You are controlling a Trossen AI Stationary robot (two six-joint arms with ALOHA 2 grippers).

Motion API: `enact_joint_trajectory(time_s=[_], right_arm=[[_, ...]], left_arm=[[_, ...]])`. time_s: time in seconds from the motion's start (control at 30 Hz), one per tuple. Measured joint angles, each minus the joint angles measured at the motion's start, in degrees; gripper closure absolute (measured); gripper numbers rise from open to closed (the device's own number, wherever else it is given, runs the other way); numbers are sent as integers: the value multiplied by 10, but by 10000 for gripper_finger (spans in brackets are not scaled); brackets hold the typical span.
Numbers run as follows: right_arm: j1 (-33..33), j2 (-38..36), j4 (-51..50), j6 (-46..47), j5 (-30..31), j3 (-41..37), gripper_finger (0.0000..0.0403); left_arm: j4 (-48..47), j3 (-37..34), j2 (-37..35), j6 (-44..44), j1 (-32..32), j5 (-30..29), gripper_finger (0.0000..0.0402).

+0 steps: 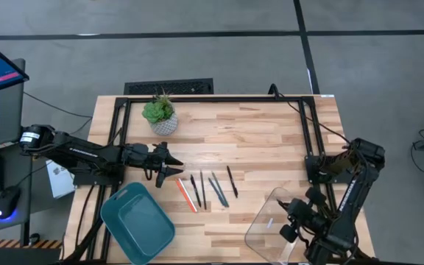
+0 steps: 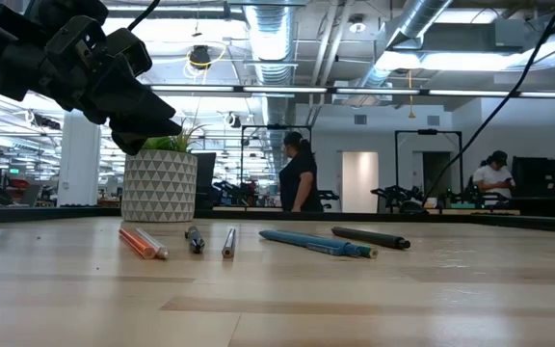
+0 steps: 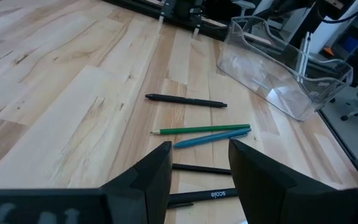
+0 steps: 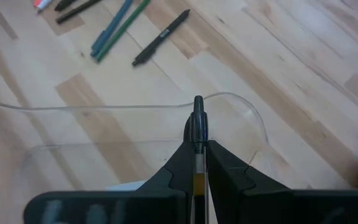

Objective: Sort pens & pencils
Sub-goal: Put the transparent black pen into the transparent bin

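Seven sticks, pens (image 1: 231, 181) and pencils (image 1: 186, 195), lay in a row mid-table, long axes running roughly twelve to six. The left tool (image 1: 169, 165), fingers apart, hovered just at their nine o'clock, much the nearer. The right tool (image 1: 291, 221), at four o'clock over the clear bin (image 1: 265, 215), was clamped on a dark pen (image 4: 197, 121).

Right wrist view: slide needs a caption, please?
Right gripper shut on a pen above the clear bin.
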Motion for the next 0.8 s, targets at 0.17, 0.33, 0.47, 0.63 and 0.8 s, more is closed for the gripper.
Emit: enact_joint_trajectory(time_s=[0.17,0.33,0.47,0.63,0.8], right_arm=[[0,0,-2,0,-4,-23,344],[-9,0,-8,-18,-17,-24,344],[-26,-4,-8,-34,-47,-24,344],[-44,-4,11,-78,-55,-24,344],[-61,-4,46,-178,-43,-24,344]], left_arm=[[0,0,0,0,0,0,252],[0,0,0,0,0,0,252],[0,0,0,0,0,0,252],[0,0,0,-12,0,0,252],[0,0,0,-20,0,0,252]])
